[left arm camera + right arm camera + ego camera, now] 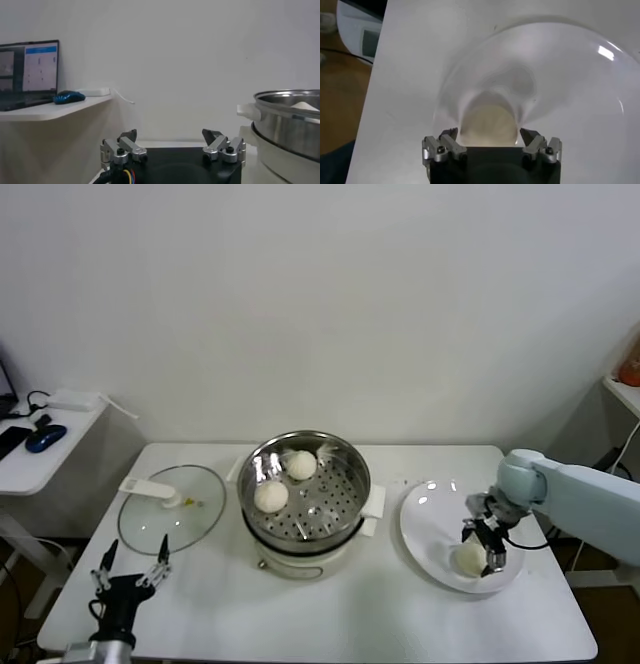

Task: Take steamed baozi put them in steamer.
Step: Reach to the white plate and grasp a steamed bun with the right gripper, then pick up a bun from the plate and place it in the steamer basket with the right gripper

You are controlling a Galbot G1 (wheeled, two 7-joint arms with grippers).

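Note:
The steamer (pixel 352 469) stands mid-table, a shiny steel pot with a perforated tray. Two steamed baozi lie in it, one at the back (pixel 301 465) and one at the left (pixel 270 496). A third white shape (pixel 326 452) sits against its far wall. Another baozi (pixel 468 559) lies on the white plate (pixel 430 504) at the right. My right gripper (pixel 483 552) is open, low over the plate, with a finger on either side of this baozi (pixel 487 122); the fingertips (pixel 448 135) stand slightly apart from it. My left gripper (pixel 135 556) is open and empty at the front left.
A flat glass lid (pixel 170 514) with a white handle lies left of the steamer. The steamer's rim (pixel 290 120) shows at the right of the left wrist view. A side table (pixel 45 437) with a blue mouse stands beyond the table's left edge.

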